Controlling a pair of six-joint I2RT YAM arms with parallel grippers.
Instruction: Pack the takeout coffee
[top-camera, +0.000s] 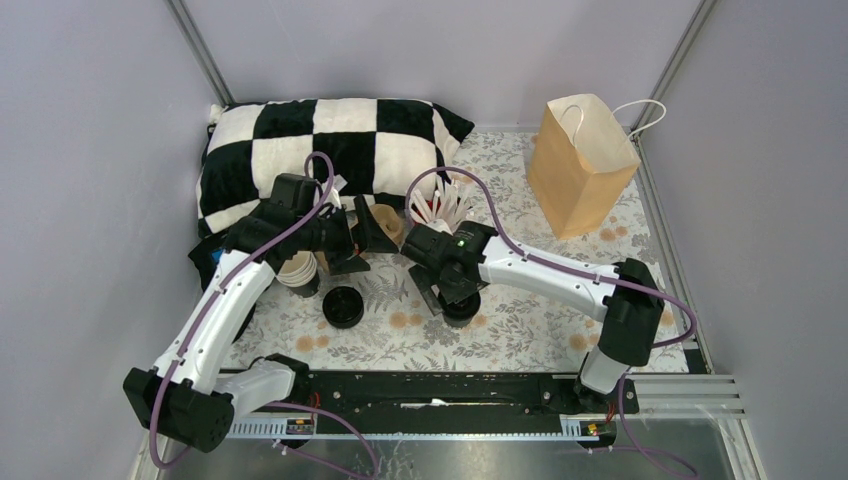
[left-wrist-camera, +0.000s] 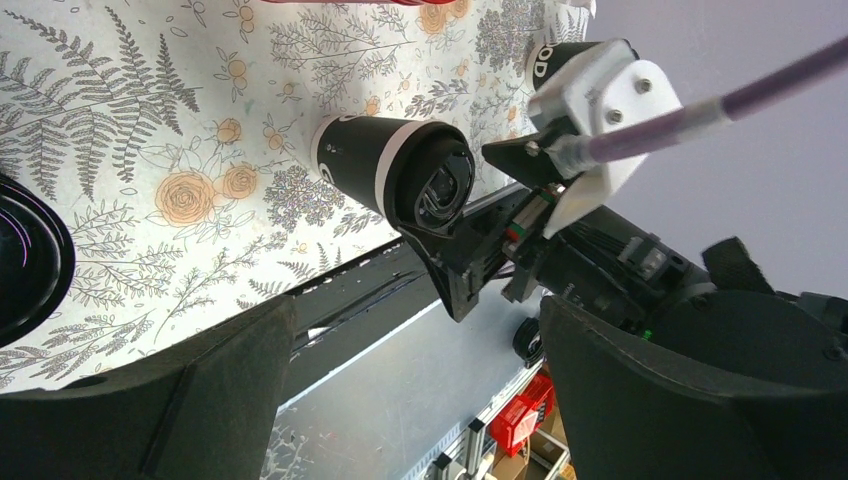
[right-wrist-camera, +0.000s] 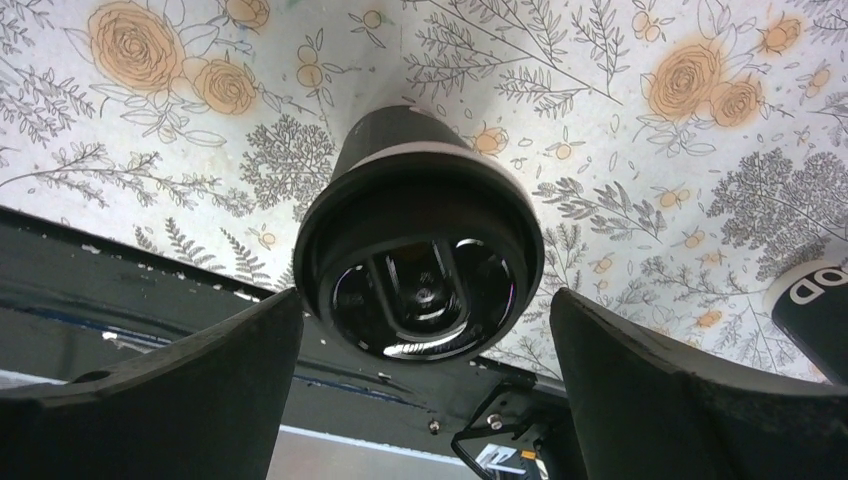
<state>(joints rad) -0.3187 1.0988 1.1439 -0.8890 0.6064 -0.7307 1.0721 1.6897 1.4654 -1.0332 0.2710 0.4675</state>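
Right jaws apart, straddling lidded coffee cup (right-wrist-camera: 420, 250) upright on floral counter (right-wrist-camera: 640, 150), no contact. Left jaws apart, empty. Near it, loose black lids (top-camera: 343, 307); paper bag (top-camera: 580, 165) well apart.

I work in a robot test cell, a lab booth and no café. Plain pale walls (top-camera: 90, 150) close it in on three sides, with aluminium posts (top-camera: 200, 50) slanting up the top corners of the frame. My left arm (top-camera: 215, 320) and right arm (top-camera: 550, 272) are bolted to a black rail (top-camera: 430, 390) along the bottom edge. On the floral-printed tabletop (top-camera: 520, 330) sit staged props: a checkered pillow (top-camera: 330, 140) upper left, a paper bag (top-camera: 580, 165) upper right.
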